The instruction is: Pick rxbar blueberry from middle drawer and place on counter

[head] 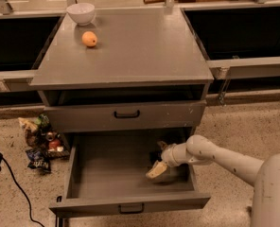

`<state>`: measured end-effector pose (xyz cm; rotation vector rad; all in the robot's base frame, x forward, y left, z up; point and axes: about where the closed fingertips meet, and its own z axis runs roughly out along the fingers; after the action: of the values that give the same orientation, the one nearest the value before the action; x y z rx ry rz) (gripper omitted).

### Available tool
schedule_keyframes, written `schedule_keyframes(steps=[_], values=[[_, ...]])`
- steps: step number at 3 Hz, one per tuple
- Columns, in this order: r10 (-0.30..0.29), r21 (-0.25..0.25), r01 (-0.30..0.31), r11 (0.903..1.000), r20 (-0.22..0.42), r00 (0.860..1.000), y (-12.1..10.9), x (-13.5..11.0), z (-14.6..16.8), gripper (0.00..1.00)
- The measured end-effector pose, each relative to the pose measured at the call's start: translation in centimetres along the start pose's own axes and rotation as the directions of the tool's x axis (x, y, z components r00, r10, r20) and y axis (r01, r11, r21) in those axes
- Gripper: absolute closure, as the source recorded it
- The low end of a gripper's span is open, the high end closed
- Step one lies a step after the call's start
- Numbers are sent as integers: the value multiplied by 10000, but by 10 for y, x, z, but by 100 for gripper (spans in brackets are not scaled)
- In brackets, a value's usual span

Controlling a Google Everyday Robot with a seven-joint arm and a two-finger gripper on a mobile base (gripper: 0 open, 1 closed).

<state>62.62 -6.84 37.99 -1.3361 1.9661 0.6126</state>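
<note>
The middle drawer [107, 171] is pulled out wide, and most of its grey floor is bare. My gripper [157, 170] reaches in from the right and is low over the floor at the drawer's right side. A small dark shape [154, 156], which may be the rxbar blueberry, lies just behind the gripper and is partly hidden by it. I cannot tell whether the gripper touches it. The counter [140, 51] is the grey top of the cabinet above.
A white bowl [81, 12] and an orange [89, 39] stand at the counter's back left. The top drawer [126, 114] is closed. A heap of crumpled wrappers [39, 143] lies on the floor left of the cabinet. A black cable [14, 186] runs there.
</note>
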Motion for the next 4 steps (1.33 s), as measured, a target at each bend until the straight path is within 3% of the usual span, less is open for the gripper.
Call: schedule_keyframes(steps=[2, 4], values=[[-282, 68, 284, 9996, -246, 9993, -1, 6, -1, 0], [-956, 118, 980, 9951, -1329, 9865, -6, 27, -10, 0]])
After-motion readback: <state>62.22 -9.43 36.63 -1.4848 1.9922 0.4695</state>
